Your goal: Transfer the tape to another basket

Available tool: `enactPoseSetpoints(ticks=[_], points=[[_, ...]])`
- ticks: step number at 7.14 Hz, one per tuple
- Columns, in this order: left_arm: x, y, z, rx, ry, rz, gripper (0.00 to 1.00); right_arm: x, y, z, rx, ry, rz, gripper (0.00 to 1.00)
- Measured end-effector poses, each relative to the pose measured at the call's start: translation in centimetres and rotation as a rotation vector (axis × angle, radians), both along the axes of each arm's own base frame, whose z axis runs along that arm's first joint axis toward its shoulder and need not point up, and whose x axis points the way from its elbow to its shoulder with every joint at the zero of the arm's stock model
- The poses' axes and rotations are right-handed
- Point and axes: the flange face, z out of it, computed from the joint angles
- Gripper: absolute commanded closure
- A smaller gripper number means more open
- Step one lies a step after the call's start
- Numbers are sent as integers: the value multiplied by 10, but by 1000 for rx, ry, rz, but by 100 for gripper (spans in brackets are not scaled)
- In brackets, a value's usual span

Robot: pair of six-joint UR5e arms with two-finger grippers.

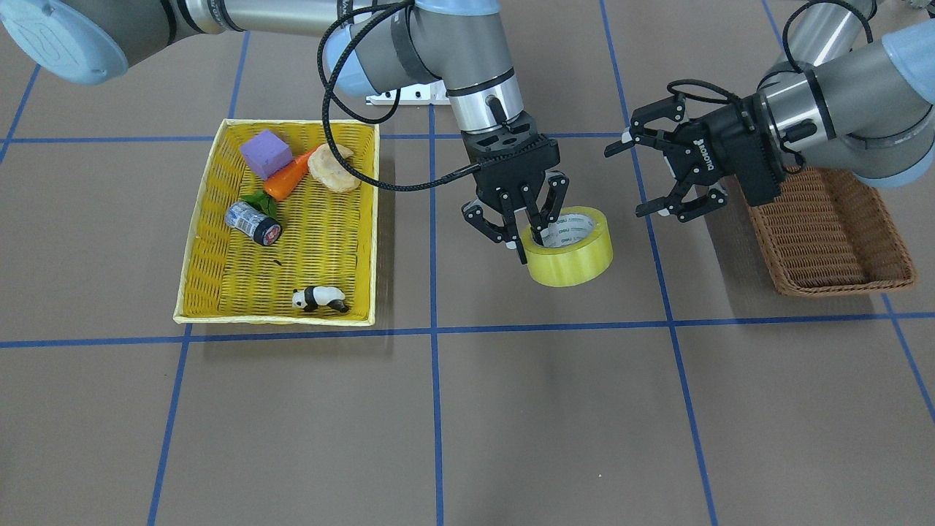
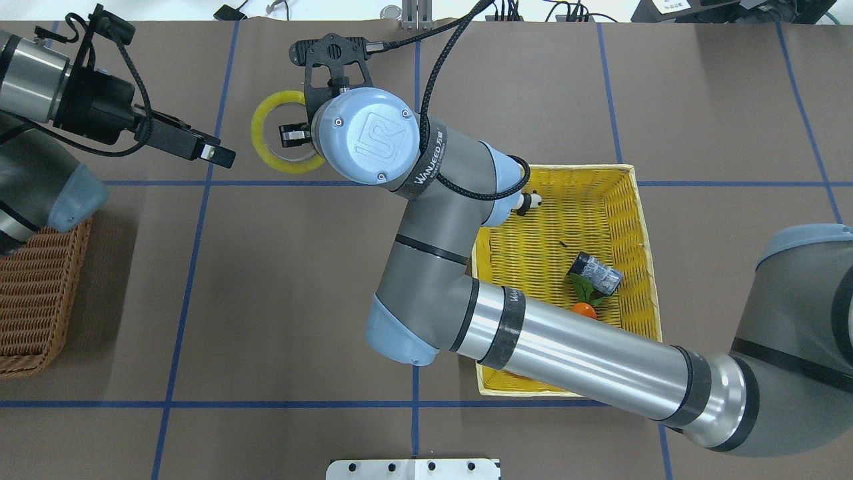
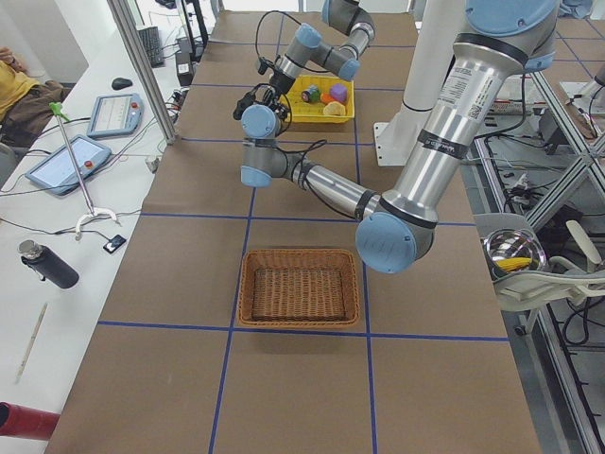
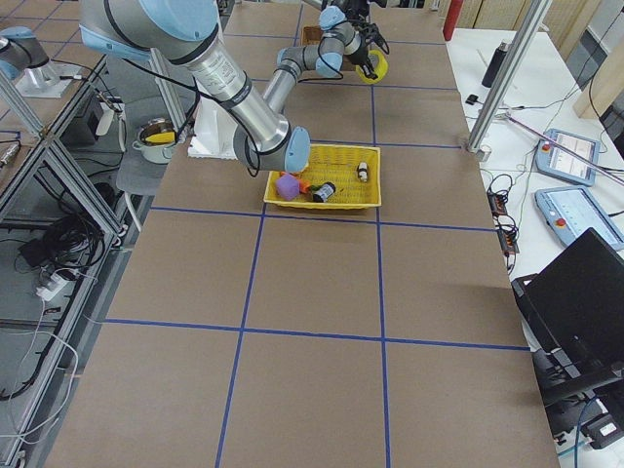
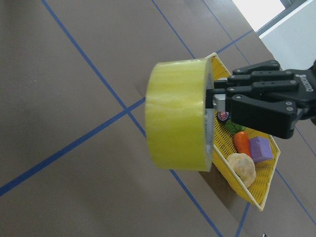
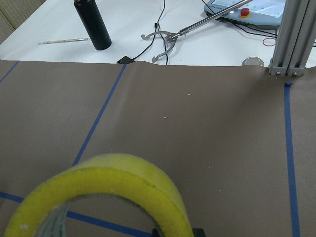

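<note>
The tape (image 1: 577, 256) is a yellow roll with a white printed core, between the two baskets. My right gripper (image 1: 531, 245) points down and is shut on the roll's wall, one finger inside the core and one outside. The roll looks held well above the table. It also shows in the overhead view (image 2: 266, 143), the left wrist view (image 5: 180, 113) and the right wrist view (image 6: 103, 192). My left gripper (image 1: 627, 183) is open and empty, lies sideways and faces the roll from a short way off. The brown wicker basket (image 1: 833, 234) stands behind the left gripper and looks empty.
The yellow basket (image 1: 219, 219) holds a purple block (image 1: 265, 153), a carrot (image 1: 288, 177), a round biscuit (image 1: 332, 169), a small jar (image 1: 253, 221) and a toy panda (image 1: 320, 298). My right arm (image 2: 566, 347) reaches over it. Blue tape lines cross the brown table.
</note>
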Motion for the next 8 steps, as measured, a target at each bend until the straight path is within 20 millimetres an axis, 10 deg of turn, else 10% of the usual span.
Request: enactPoseSetpoints(ticks=[8], points=[[14, -20, 7, -37, -7, -70, 13, -10, 43, -10, 23, -37, -61, 100]])
